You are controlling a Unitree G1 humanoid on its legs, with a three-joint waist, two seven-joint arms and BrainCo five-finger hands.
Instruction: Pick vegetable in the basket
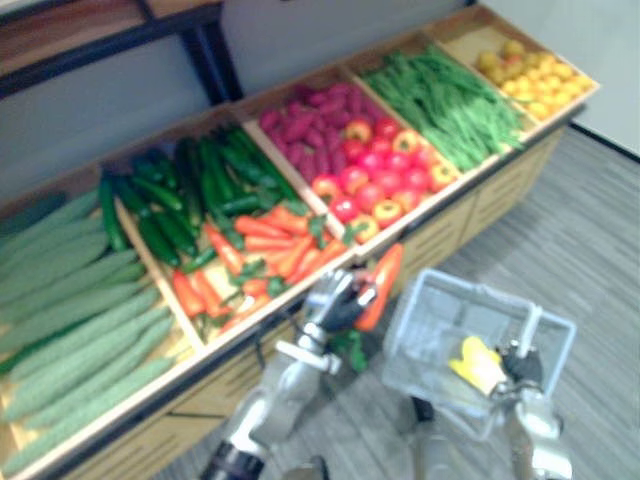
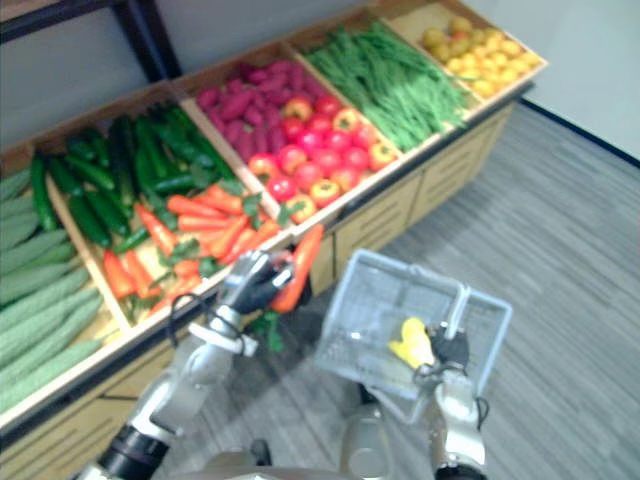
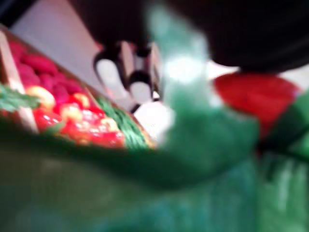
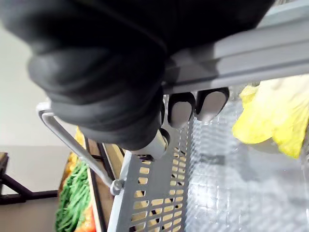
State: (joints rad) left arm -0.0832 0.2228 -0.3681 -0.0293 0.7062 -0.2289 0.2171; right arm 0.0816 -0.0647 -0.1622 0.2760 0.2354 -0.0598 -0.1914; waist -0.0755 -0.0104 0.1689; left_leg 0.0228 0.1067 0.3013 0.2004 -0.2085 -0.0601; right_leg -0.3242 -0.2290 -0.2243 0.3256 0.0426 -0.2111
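My left hand [image 1: 338, 303] is shut on an orange carrot [image 1: 381, 282] with green leaves hanging below it. It holds the carrot in the air between the stand's front edge and the grey plastic basket [image 1: 440, 315]. The carrot's orange body [image 3: 256, 99] and green top [image 3: 203, 140] show close up in the left wrist view. My right hand [image 2: 450, 350] is shut on the basket's handle [image 4: 231, 53]. A yellow vegetable [image 1: 477, 365] lies inside the basket.
A long wooden stand [image 1: 300, 300] holds bins of pale green gourds [image 1: 70, 320], cucumbers [image 1: 190, 190], carrots [image 1: 250, 255], purple tubers [image 1: 310, 125], tomatoes [image 1: 385, 175], green beans [image 1: 445, 100] and yellow fruit [image 1: 535, 75]. Grey floor [image 1: 590, 220] lies to the right.
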